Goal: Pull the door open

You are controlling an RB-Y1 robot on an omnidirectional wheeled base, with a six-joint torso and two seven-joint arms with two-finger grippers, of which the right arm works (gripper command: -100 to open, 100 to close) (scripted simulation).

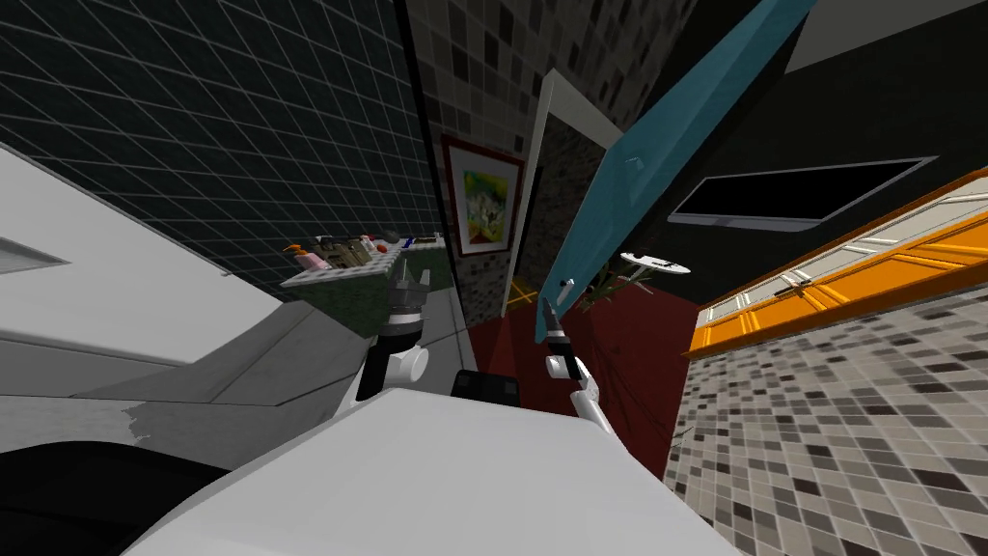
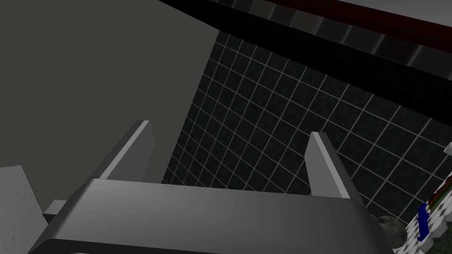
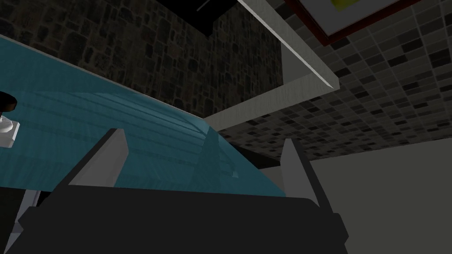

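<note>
The teal door [image 1: 675, 97], probably stiff and slick-faced, stands ajar just beyond the released right end effector [image 3: 204, 137], so its pale knob [image 3: 5, 130] looks the surest hold; the left end effector [image 2: 231, 128], also released, hangs well apart from the door.

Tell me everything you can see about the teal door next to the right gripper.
The flat teal door is a smooth, slightly glossy slab with faint raised bands across its face. It stands partly open, swung clear of the white door frame. A small pale fitting sits partway along its face, and a second pale fitting sits near its edge, beside the right gripper. That gripper's fingers are open close to the door; whether they touch it cannot be told.
</note>
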